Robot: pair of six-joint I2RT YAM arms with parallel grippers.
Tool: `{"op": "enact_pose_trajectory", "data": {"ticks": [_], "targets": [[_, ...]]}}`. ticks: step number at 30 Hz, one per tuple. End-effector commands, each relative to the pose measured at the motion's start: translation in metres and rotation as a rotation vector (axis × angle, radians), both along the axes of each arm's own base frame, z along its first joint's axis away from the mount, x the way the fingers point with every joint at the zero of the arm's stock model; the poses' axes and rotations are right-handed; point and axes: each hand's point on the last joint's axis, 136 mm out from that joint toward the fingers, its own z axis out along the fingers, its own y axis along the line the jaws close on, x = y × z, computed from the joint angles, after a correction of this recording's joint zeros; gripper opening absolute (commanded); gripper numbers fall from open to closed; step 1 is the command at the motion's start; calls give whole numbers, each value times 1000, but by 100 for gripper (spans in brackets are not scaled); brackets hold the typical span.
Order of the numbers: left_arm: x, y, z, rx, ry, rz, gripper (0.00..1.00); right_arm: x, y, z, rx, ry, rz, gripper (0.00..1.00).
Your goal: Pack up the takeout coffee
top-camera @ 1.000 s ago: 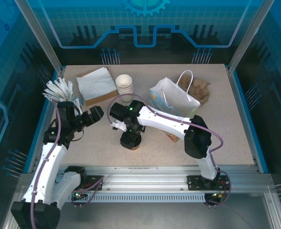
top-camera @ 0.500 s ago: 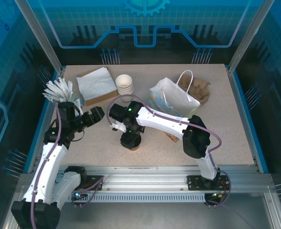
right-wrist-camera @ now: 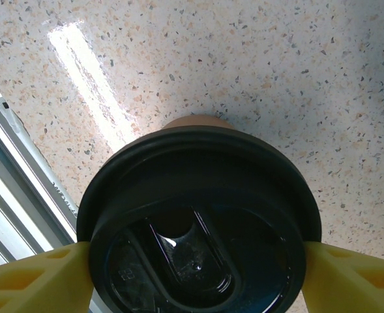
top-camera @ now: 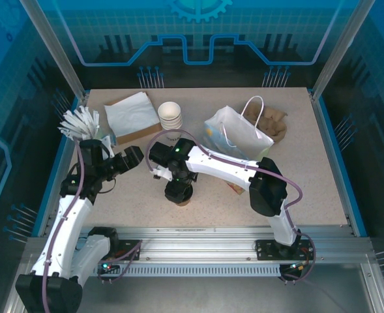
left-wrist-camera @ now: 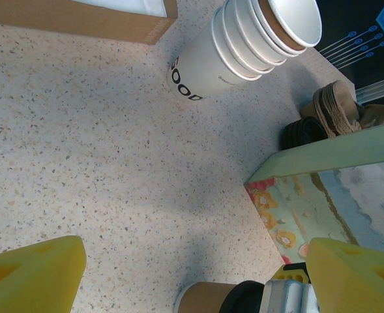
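Overhead, the right gripper (top-camera: 177, 189) hangs near the middle of the tabletop (top-camera: 322, 189), directly above the takeout coffee (top-camera: 184, 197), of which little more than a brown sliver peeks out beneath it; coming at it from above suits an upright cup, since the lid's rim gives the fingers something to hold; the paper bag (top-camera: 238, 134) stands open just behind and to the right, probably the place to pack into; the left gripper (top-camera: 130, 156) sits off to the left, near the cup but apart from it, likely parked out of the way. From the left wrist, its yellow fingers (left-wrist-camera: 35, 274) are spread wide with only bare tabletop between them; the cup's brown body and dark top show at the bottom edge, just beside the bag's corner; a stack of white cups (left-wrist-camera: 244, 39) stands farther back. From the right wrist, the round black lid (right-wrist-camera: 198, 228) sits between two yellow fingers (right-wrist-camera: 29, 277), each against its rim, so the grip looks clamped on the cup; the lid seems squarely seated, glossy, with a moulded recess across its top, and the brown body tapers below it to the tabletop.
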Motion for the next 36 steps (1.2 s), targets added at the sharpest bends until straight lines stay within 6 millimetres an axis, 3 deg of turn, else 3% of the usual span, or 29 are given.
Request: {"op": "enact_pose_trajectory", "data": {"ticks": [1, 28, 36], "targets": [[0, -2, 1, -27, -12, -10, 89, -2, -4, -8, -44, 5, 5, 79], [0, -5, 0, -41, -11, -24, 89, -3, -12, -15, -66, 1, -5, 79], [1, -6, -1, -43, -9, -25, 89, -2, -11, -6, -45, -10, -4, 73]]}}
